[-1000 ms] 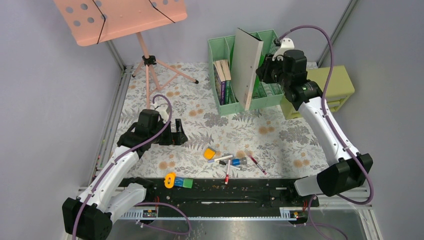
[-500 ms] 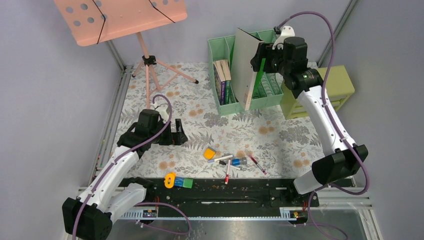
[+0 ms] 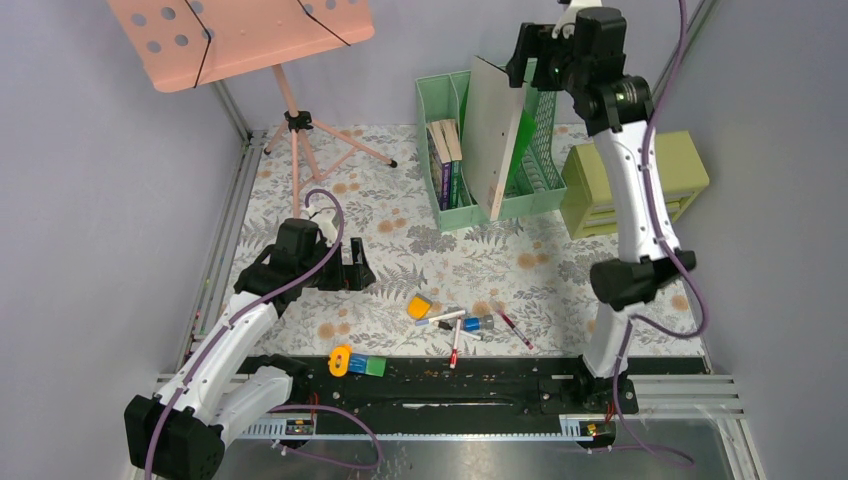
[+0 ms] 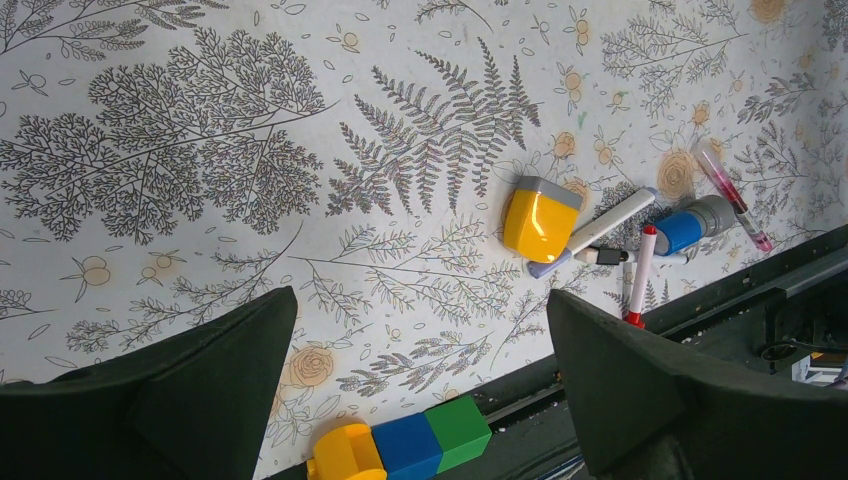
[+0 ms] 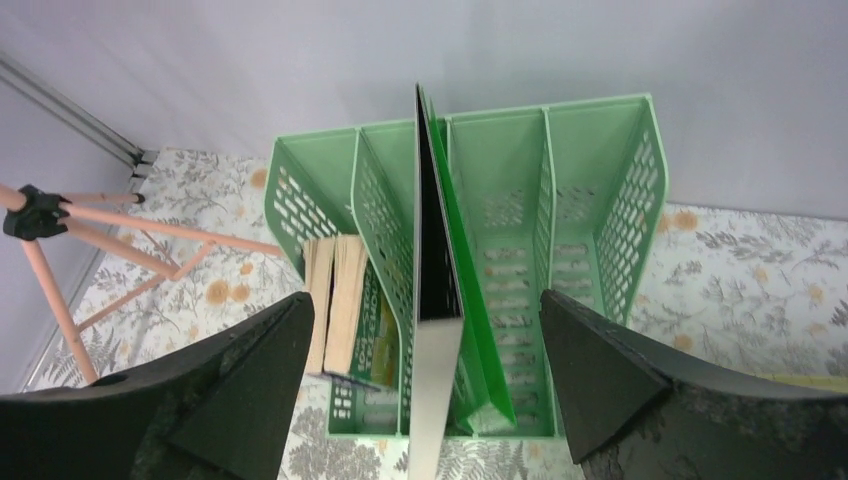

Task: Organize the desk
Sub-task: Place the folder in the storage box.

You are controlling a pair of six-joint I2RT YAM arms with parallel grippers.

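The desk (image 3: 400, 255) has fern-print cloth. On it at the back stands a green file rack (image 3: 540, 190) (image 5: 610, 200). A tall grey folder (image 3: 495, 130) (image 5: 437, 300) stands in a middle slot, and books (image 3: 447, 165) (image 5: 338, 300) fill the left one. My right gripper (image 3: 522, 60) (image 5: 425, 295) hangs open above the folder, touching nothing. My left gripper (image 3: 352, 272) (image 4: 420, 293) is open and empty, low over the cloth. Near the front edge lie a yellow sharpener (image 3: 420, 306) (image 4: 540, 218), markers (image 3: 455, 340) (image 4: 600, 230), a pink pen (image 3: 515, 327) (image 4: 730, 180) and a yellow-blue-green block toy (image 3: 357, 363) (image 4: 400, 450).
A pink music stand (image 3: 240, 35) on a tripod (image 3: 300, 125) occupies the back left. An olive drawer box (image 3: 640, 180) sits right of the rack. A black rail (image 3: 450, 385) runs along the near edge, with metal rails on both sides.
My right gripper has opened off the grey folder and risen up and back. The folder stays standing in the rack. The left arm has not moved.
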